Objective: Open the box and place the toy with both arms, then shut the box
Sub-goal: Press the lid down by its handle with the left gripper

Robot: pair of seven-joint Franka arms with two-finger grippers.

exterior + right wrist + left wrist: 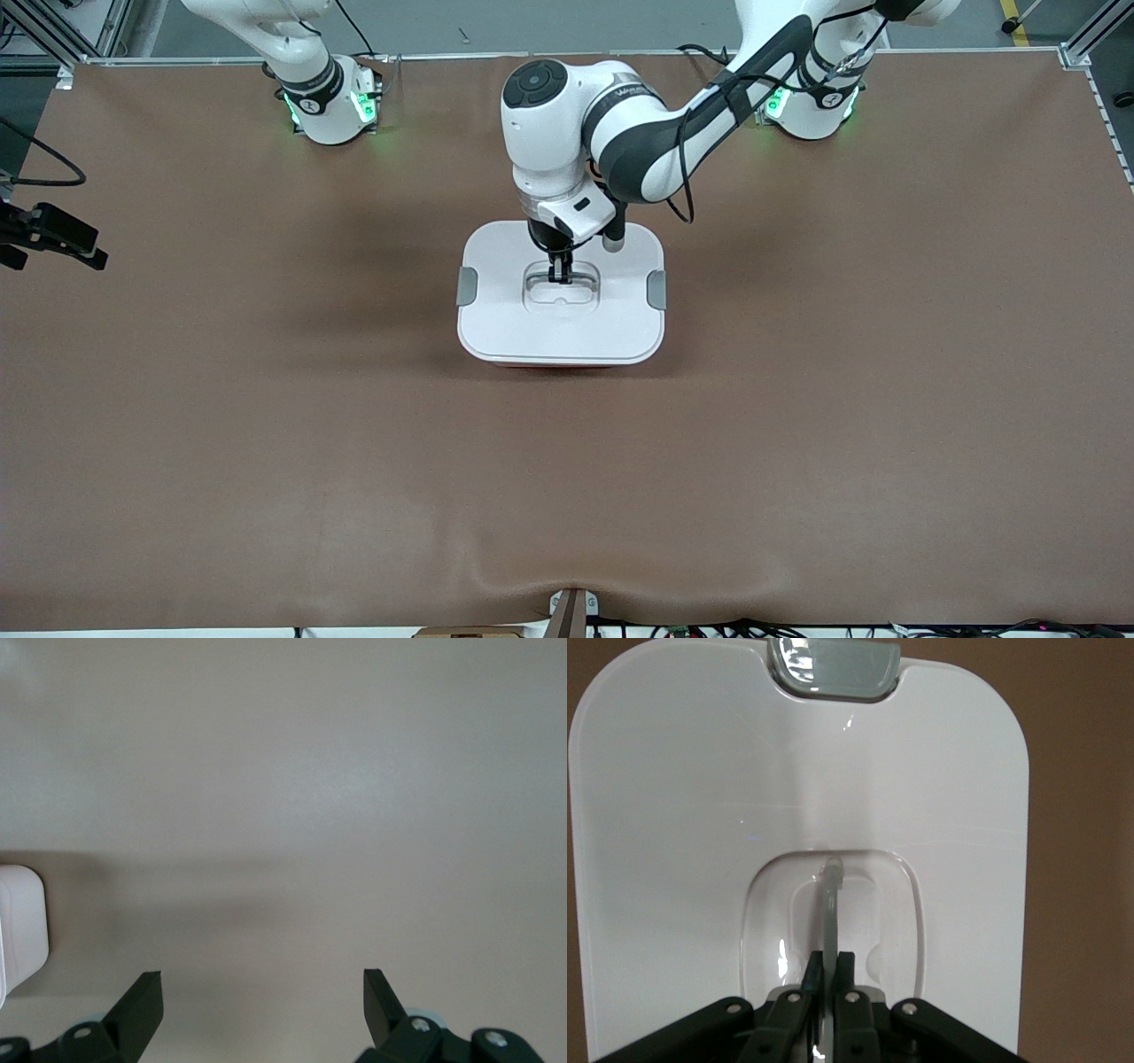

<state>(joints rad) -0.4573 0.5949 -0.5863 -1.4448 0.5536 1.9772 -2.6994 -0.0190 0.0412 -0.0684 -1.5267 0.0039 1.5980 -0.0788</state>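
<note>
**Now: left gripper pinched on the lid handle, right arm waiting**

Front view: the box (pixel 561 332) hangs above the table (pixel 797 461) around the middle between the two arms' ends, its white lid (pixel 611 332) on. Grey clips sit at the lid's 3 o'clock (pixel 656 290) and 9 o'clock (pixel 466 285) edges. The left arm reaches in from its base at about 1 o'clock of the box, and the left gripper (pixel 560 275) is down in the lid's recess (pixel 562 299), fingers drawn together on the clear handle (pixel 580 280). Of the right arm the base and lower links show, at roughly 11 o'clock of the box; its gripper is at the far left edge of this view. No toy shows in any view; a thin pink-red strip of the tub peeks out at the lid's 6 o'clock edge.

Left wrist view: the left gripper (pixel 829 979) is clamped tight on the upright clear handle (pixel 831 904), which rises from the recess (pixel 766 930) in the lid (pixel 682 815). One clip (pixel 833 669) shows at the lid's rim.

Right wrist view: the right gripper (pixel 263 992) hangs over bare table (pixel 310 797) with its fingers (pixel 142 1001) spread wide, holding nothing. A corner of the lid (pixel 19 921) shows at 9 o'clock
</note>
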